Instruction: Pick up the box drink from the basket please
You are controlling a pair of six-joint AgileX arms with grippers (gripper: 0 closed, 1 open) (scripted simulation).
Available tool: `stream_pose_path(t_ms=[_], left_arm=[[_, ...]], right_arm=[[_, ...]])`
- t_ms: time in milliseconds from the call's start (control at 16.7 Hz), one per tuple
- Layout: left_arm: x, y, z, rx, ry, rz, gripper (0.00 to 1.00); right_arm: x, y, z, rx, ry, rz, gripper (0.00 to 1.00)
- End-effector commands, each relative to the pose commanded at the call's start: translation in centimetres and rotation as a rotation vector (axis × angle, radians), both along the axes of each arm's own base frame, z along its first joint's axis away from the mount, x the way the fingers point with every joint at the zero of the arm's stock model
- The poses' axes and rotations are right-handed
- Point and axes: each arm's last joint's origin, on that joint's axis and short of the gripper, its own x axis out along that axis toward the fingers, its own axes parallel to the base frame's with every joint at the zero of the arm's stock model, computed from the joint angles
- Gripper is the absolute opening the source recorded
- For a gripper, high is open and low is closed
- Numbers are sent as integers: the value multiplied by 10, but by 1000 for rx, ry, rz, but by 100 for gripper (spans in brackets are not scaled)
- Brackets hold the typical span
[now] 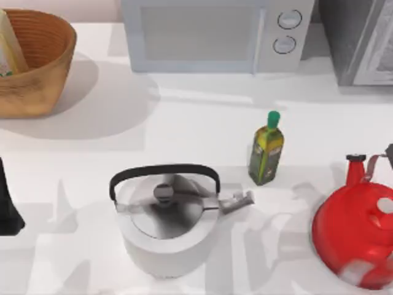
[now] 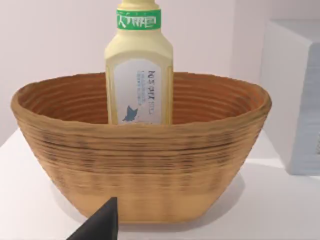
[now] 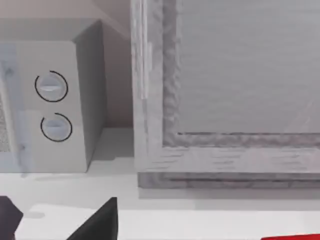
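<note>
The basket (image 1: 43, 67) is round, light brown wicker and stands at the table's far left corner. The box drink (image 1: 8, 49) stands upright inside it, a pale yellow carton with a green band near its top. In the left wrist view the box drink (image 2: 139, 75) rises well above the rim of the basket (image 2: 140, 160). My left gripper (image 2: 100, 225) is short of the basket's near wall, not touching it and holding nothing. My left arm (image 1: 7, 206) shows as a dark shape at the table's left edge, nearer the front than the basket. My right gripper (image 3: 95, 225) is parked at the far right.
A white kettle (image 1: 166, 215) with a black handle stands front centre. Right of it stands a green-capped olive oil bottle (image 1: 266, 147), and a red kettle (image 1: 356, 236) sits at the front right. A microwave (image 1: 215, 34) and a grey appliance (image 1: 362, 37) line the back edge.
</note>
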Motion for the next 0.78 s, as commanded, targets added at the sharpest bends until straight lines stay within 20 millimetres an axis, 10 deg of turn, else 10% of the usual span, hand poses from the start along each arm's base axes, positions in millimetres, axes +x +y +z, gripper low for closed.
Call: stream_pose_path(t_ms=[780], left_arm=[[47, 5, 59, -15, -35, -18, 100]], right_arm=[[0, 0, 0, 0, 0, 0, 100]])
